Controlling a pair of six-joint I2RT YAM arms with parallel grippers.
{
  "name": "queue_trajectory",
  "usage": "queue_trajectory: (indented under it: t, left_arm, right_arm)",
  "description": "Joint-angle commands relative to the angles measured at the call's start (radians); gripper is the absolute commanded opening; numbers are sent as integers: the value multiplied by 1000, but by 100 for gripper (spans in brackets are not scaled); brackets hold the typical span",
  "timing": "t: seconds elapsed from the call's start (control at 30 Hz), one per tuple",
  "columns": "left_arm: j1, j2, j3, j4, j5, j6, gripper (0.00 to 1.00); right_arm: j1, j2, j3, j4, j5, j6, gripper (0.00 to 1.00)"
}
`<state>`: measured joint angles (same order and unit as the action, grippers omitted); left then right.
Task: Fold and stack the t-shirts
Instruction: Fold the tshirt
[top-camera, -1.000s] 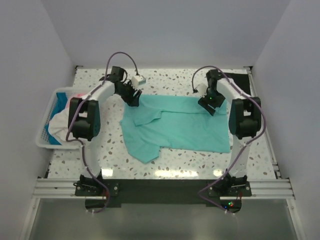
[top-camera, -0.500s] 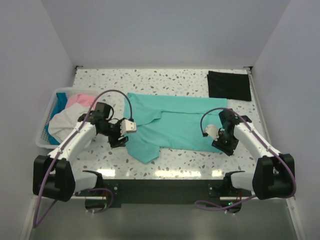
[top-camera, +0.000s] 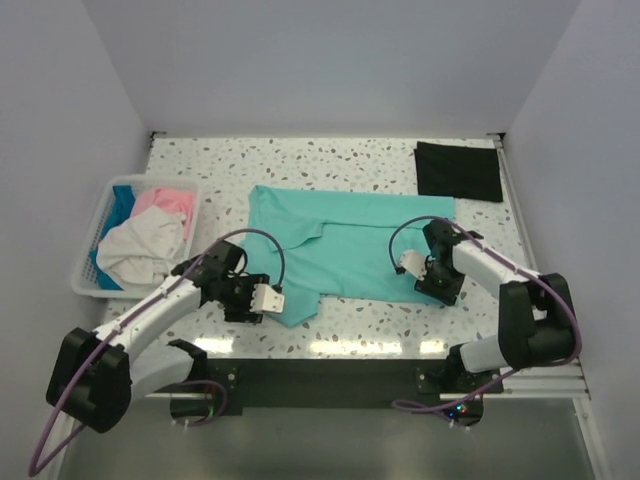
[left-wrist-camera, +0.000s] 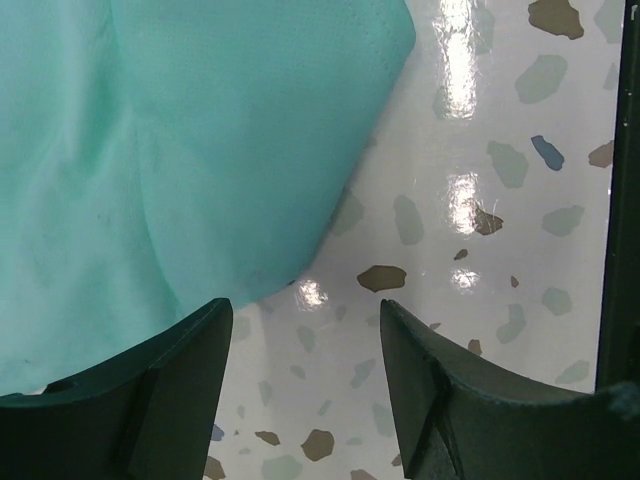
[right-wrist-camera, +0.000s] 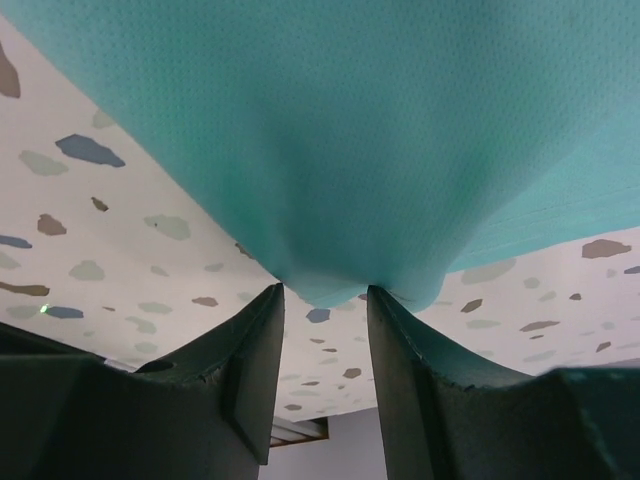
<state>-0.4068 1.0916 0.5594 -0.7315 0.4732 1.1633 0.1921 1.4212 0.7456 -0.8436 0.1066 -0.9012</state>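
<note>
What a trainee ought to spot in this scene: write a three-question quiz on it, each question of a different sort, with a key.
1. Multiple choice. The spread-out t-shirt is: A teal-green, B white, C bright blue.
2. True or false. The black t-shirt lies inside the basket.
3. Fill in. The jaws of the left gripper stand ____.

Key
1. A.
2. False: it lies folded outside the basket, at the far right.
3. Open, with bare tabletop showing in the gap in the left wrist view.
</note>
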Motion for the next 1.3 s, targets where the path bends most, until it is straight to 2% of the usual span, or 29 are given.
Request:
queue_trajectory:
  t: [0.0,0.1,0.23,0.33,0.37,0.43,0.47,0.5,0.53,0.57,0.63,0.73,0.93,1.1,1.27]
  left_arm:
    - [-44,11,-7,145,-18,1,66]
    - [-101,30,-19,196,-22,-8,64]
    - [-210,68,-56,241,-47,-2,58]
    - [-245,100,-69,248,-59,7,50]
    - [-248,112,-70,247,-62,7,43]
    - [-248,122,-66,238,-77,7,34]
    - [-248,123,-59,227,-82,4,23]
    - [-248,122,-44,198,-82,-11,18]
    - [-247,107,-35,181,-77,-22,14]
    - [-247,94,-27,160,-73,-30,5]
    - [-245,39,-10,97,-45,-53,0]
    - [-245,-33,8,2,-18,-91,0]
    - [-199,-75,83,-66,19,-129,0]
    - [-115,-13,197,-103,65,-142,0]
    - [-44,131,368,-115,87,-188,0]
  right_arm:
    - [17,19,-14,78,34,10,43]
    - [21,35,-12,86,35,21,41]
    - [26,54,-15,101,42,36,31]
    - [27,65,-11,100,53,44,22]
    - [27,61,-12,97,54,42,19]
    - [27,55,-12,87,57,39,10]
    - [27,51,-11,81,64,36,7]
    - [27,33,-11,66,64,35,0]
    - [27,24,-9,55,62,31,0]
    - [26,9,-8,43,61,27,0]
    - [27,-36,-2,-1,47,13,0]
    - [26,-91,12,-81,42,-14,0]
    - [24,-145,73,-170,12,-33,0]
    - [14,-119,138,-209,-2,-38,0]
    - [-14,-65,215,-229,-28,-65,0]
